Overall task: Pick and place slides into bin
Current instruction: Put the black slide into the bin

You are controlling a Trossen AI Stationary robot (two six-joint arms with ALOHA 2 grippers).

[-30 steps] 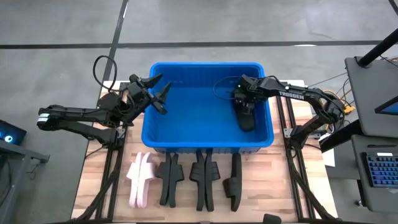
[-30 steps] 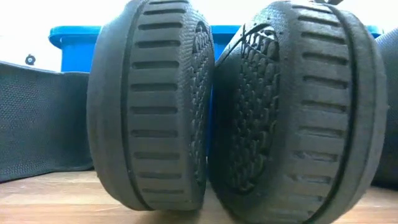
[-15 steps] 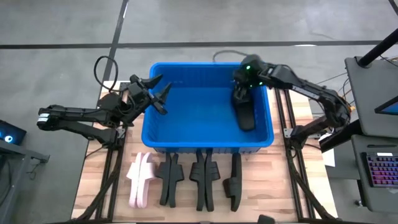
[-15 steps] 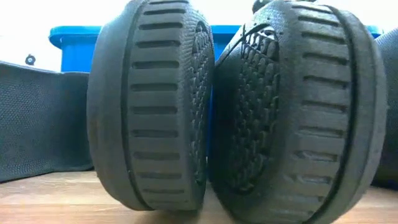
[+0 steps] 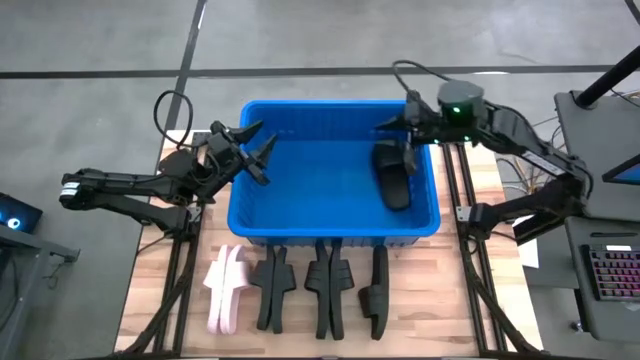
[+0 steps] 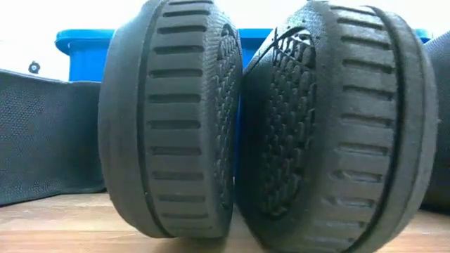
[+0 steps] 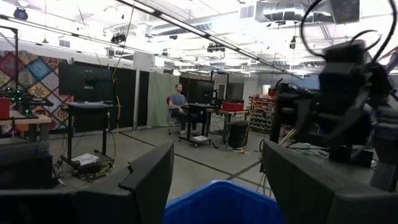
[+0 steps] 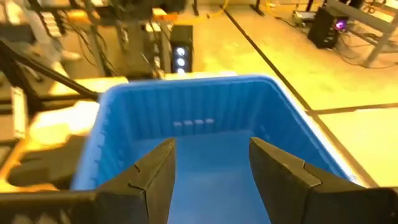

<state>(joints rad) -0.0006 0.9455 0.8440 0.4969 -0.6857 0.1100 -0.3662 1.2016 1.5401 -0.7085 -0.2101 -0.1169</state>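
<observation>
A bright blue bin (image 5: 334,112) sits at the far half of a wooden table (image 5: 440,300), with 1 black slide (image 5: 391,181) lying on its floor near the right wall. The right gripper (image 5: 408,132) hangs above the bin's far right corner, its fingers spread and holding nothing; its wrist camera looks down between the parted fingers (image 8: 149,171) into the blue tub. The left gripper (image 5: 258,151) hovers at the bin's left rim, jaws likewise apart and empty, angled toward the interior. On the table in front of the bin stands a row of slides on edge: a pale pink pair (image 5: 224,287) at the left, then 5 black slides (image 5: 325,288) side by side. From table height, 2 of those black soles (image 6: 274,126) fill the frame, touching, the bin's rim visible behind them.
</observation>
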